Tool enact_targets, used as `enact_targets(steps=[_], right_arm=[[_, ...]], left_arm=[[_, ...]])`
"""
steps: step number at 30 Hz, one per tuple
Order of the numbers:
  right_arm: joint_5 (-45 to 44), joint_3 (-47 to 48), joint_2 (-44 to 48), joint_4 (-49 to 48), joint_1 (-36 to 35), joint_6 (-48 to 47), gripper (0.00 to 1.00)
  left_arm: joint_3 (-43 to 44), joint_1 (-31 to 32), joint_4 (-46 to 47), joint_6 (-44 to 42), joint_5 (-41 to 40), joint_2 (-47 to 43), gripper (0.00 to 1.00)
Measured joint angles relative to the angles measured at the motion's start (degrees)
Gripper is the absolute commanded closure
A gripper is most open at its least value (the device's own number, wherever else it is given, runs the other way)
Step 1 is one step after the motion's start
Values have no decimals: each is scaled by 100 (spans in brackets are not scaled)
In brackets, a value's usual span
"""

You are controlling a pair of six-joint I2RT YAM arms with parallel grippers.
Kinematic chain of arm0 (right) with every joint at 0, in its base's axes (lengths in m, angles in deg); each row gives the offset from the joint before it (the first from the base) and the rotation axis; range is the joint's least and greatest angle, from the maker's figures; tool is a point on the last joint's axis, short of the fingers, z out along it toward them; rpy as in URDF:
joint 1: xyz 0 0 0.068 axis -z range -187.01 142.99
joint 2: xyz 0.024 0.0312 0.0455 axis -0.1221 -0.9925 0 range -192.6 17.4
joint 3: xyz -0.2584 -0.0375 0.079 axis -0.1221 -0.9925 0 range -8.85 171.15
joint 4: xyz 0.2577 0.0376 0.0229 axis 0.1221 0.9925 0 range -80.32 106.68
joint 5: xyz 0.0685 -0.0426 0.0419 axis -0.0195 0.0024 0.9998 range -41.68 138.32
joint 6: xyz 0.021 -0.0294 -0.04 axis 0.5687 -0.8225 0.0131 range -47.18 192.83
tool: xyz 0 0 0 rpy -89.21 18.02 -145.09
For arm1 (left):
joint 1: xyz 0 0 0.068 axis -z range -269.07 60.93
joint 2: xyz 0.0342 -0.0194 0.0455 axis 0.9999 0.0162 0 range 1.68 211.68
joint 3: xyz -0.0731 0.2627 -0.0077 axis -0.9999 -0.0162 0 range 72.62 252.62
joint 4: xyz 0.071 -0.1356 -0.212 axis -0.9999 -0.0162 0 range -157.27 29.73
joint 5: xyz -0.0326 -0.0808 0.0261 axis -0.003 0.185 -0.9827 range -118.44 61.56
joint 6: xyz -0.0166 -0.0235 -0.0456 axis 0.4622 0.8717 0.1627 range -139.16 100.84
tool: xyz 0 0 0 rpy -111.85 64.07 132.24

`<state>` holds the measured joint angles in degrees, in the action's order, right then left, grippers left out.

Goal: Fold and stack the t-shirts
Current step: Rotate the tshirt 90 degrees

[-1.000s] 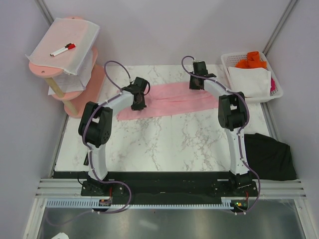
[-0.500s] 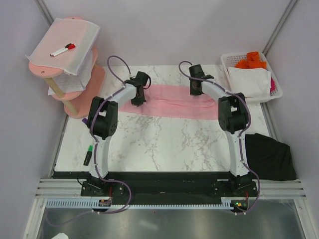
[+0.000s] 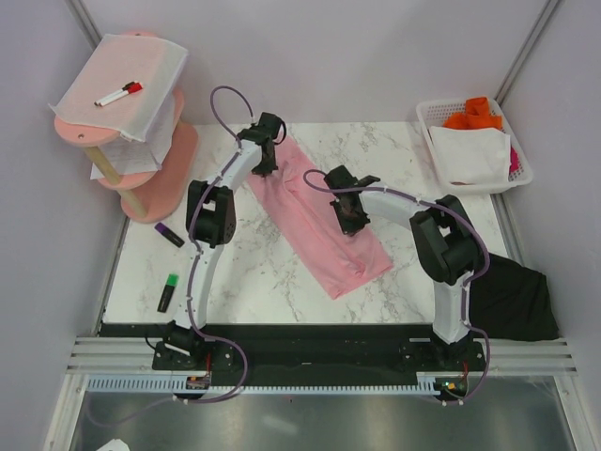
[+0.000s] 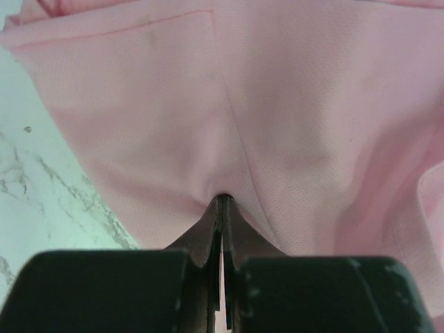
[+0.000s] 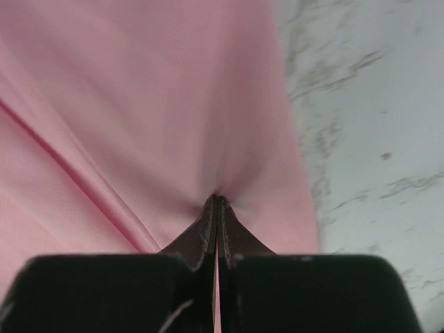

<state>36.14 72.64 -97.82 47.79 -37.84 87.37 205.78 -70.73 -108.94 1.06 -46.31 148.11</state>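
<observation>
Left gripper (image 4: 222,202): jaws pressed together on a small pucker of the pink t-shirt (image 3: 324,235), at the band's 11 o'clock end.
Right gripper (image 5: 217,201): jaws likewise shut on a thin nip of the same cloth, close to its edge, near the table's (image 3: 254,272) centre.
Pink t-shirt: a long narrow band lying diagonally on the marble, from 11 o'clock down to about 5 o'clock.
Black t-shirt (image 3: 512,296): at 4 o'clock, hanging over the table's right edge, untouched.
Risk: both holds are slight — a quick pull could slip the fabric out, likelier on the right, where the nip sits near the hem.
Risk: the end past the right gripper trails loose, so it may drag and bunch, spoiling the fold.
Change: half a second ago the band lay straight across the far side, 9 to 3 o'clock; the right gripper has since swung inward and nearer, turning it.
</observation>
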Motion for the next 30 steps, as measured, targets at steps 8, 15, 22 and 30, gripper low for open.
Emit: enact_targets(steps=[8, 15, 22, 30], right_arm=[[881, -20, 94, -22, -387, -70, 100], [1329, 944, 103, -697, -46, -22, 100], [1965, 2756, -905, -1784, 592, 186, 100], [2232, 3724, -2310, -2035, 643, 197, 100]], left_arm=[[-1499, -28, 756, -48, 715, -907, 98], [-4065, 28, 1974, 11, 2057, -3348, 98], [-5390, 678, 3082, 476, 2839, -4232, 98], [-6516, 1397, 3501, 992, 3418, -3779, 98]])
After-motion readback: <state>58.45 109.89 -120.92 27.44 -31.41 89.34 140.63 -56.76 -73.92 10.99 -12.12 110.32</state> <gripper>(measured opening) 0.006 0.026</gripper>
